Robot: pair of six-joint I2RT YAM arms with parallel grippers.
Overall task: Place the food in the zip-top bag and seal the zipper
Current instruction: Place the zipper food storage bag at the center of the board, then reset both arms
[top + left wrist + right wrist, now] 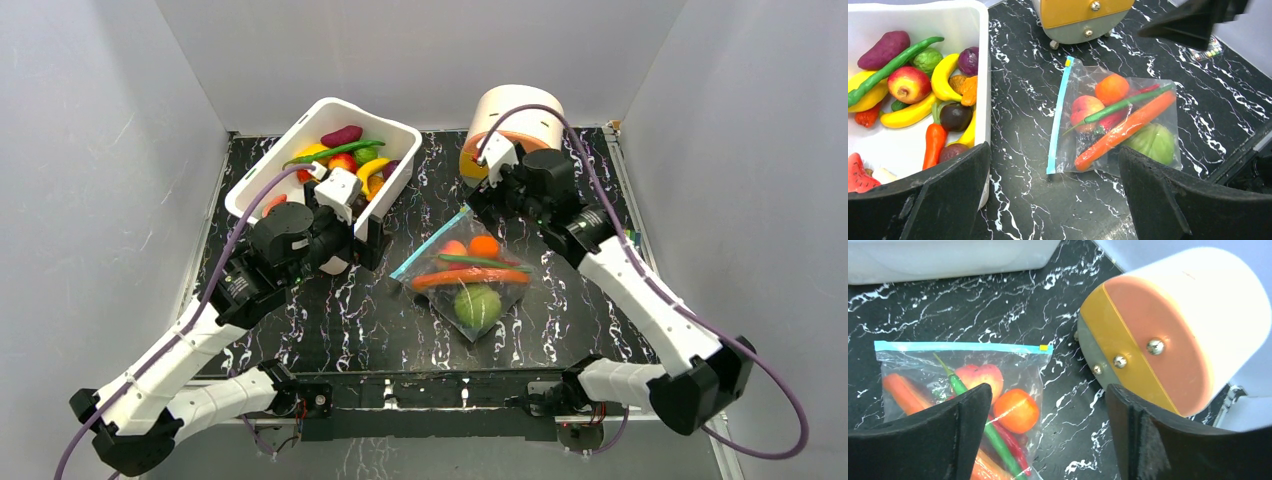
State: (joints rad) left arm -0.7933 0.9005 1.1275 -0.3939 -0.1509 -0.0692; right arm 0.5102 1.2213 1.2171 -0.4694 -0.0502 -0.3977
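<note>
Black marble-patterned tabletop (330, 310), glossy and veined in white, sits between plain grey walls. At its middle lies the zip-top bag (1078, 80), a clear, crinkly pouch lying flat. Its zipper (1058, 120), a thin teal strip, runs straight along the edge that faces the white bin (984, 70).

Inside the bag, the long, tapered orange carrot (1128, 127) lies diagonally, with the round, leafy-textured green cabbage (1153, 142) just beside it at the closed end. The blushed peach (1085, 107) and the smooth orange (1111, 88) sit nearer the zipper. The slim green pepper (1120, 105) lies across them. Something red shows under it, perhaps a slim chili pepper, though the wrinkled plastic blurs its shape.

The bin is a hard, rounded rectangular tub holding more toy produce (943, 75). A drum-shaped toy (1173, 330) lies on its side at the back right, with a cream shell, a salmon face, a mustard band and shiny metal studs.

The left gripper (1053, 155) hangs by the bin's near corner, jaws spread wide and holding nothing. The right gripper (1047, 390) hangs above the bag's back corner beside the drum, released, with nothing between its matte black fingers.
</note>
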